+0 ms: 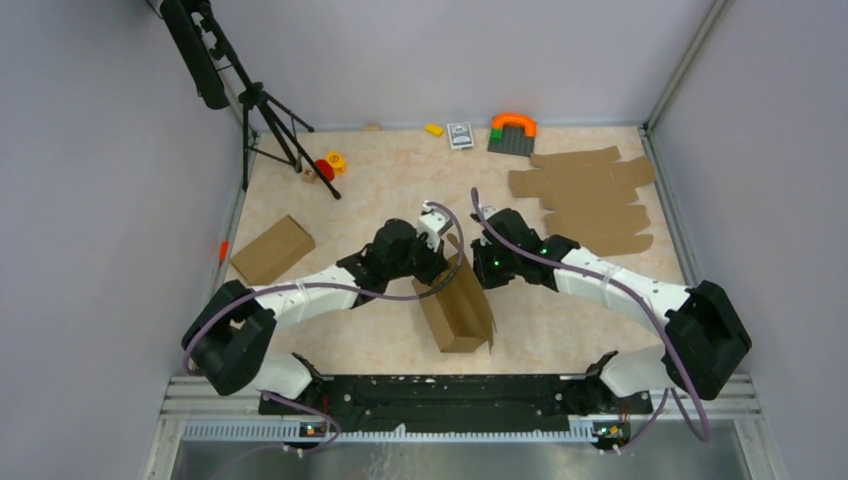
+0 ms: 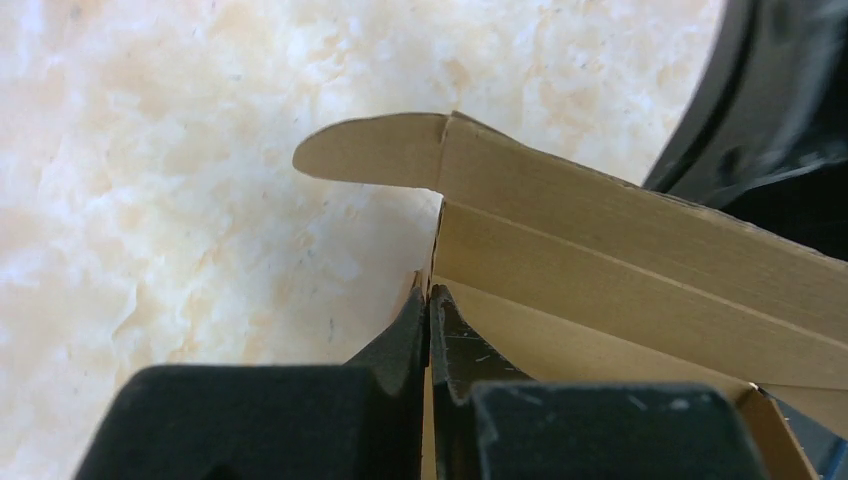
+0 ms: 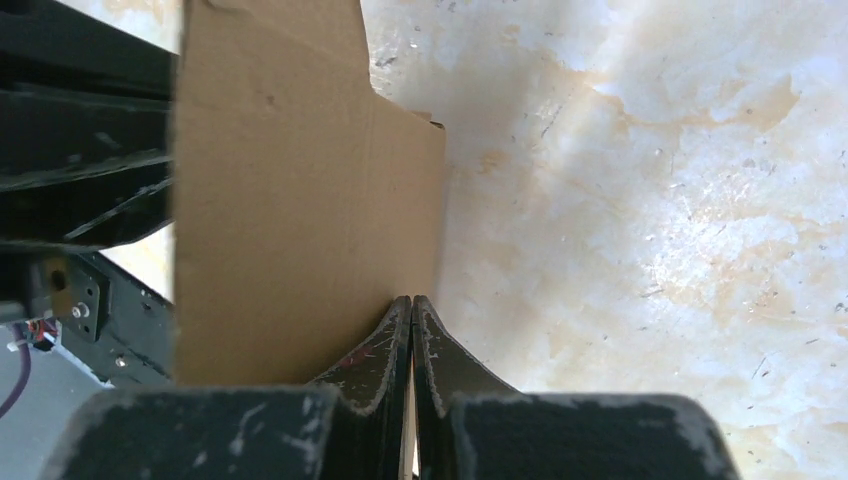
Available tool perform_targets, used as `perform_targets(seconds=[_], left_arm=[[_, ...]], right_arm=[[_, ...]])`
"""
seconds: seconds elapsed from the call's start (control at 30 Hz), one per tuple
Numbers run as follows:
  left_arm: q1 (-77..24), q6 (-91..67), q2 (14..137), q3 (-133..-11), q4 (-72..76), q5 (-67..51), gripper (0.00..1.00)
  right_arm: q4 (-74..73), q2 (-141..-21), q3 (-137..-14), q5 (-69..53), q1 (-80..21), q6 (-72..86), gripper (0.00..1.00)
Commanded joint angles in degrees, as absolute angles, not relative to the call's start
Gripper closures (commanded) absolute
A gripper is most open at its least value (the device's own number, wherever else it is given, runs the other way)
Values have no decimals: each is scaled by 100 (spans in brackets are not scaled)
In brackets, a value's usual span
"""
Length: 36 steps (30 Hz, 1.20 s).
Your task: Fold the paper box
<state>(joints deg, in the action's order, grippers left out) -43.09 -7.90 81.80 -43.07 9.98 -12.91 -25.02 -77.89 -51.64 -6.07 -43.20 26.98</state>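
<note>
Top external view: the half-folded plain brown cardboard paper box stands mid-table between my arms. My left gripper pinches a raised wall beside its rounded tab. My right gripper clamps a panel edge. A pile of flat brown cardboard sheets lies at the far right.

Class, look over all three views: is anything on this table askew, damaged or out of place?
Nothing looks torn or spilled. The paper box lies at a slant in the middle, half formed, pinched by the left gripper and right gripper. The spare cardboard sheets at the far right are fanned unevenly.
</note>
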Motion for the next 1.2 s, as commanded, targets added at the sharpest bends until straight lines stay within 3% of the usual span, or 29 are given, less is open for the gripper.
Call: perform_targets(seconds=[0.0, 0.27, 0.37, 0.6, 0.93, 1.17], left_arm=[[-4367, -968, 7854, -3827, 1639, -798, 100], [-4403, -1089, 7475, -3245, 1902, -447, 100], [-4403, -1131, 7323, -3173, 1876, -293, 100], [-4403, -1277, 7083, -3067, 1713, 131, 100], [-4403, -1325, 7007, -3057, 1600, 98, 100], [-4404, -1239, 7031, -3118, 1528, 70, 100]], right_arm=[[-2459, -7560, -5480, -357, -4520, 2830, 100], [-2683, -6934, -5156, 54, -4533, 2813, 100], [-2859, -6432, -4933, 437, -4521, 2899, 95], [-3282, -4681, -4290, 736, -4518, 3423, 76], [-3497, -3274, -3684, 649, -4527, 3456, 37], [-3158, -3035, -3348, 499, -4531, 3476, 35]])
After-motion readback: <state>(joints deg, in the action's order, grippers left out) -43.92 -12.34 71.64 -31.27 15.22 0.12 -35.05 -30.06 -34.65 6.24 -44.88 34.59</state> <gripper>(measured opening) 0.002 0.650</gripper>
